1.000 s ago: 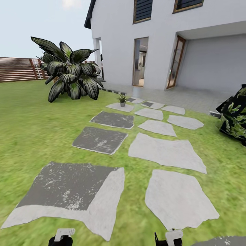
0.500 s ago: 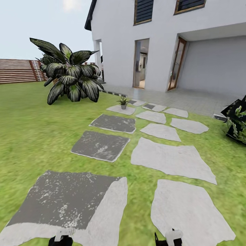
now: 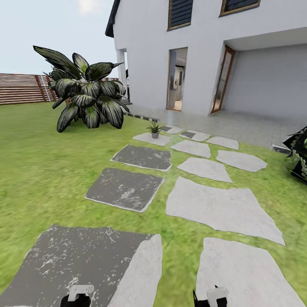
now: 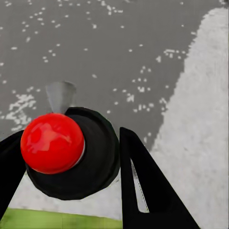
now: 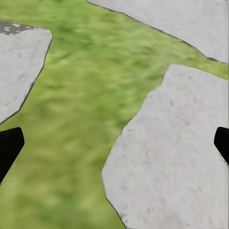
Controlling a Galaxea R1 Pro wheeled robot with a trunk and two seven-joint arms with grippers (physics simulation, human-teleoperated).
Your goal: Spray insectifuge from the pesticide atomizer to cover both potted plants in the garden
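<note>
Grey stepping stones cross the lawn beneath both end effectors: left clenched on the pesticide atomizer, right spread wide. Far left stands a broad-leaved plant; another far right.

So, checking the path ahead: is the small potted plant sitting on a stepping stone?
Touching. In the head view the small potted plant stands with its pot base on the far pale stepping stone, no grass between them.
</note>
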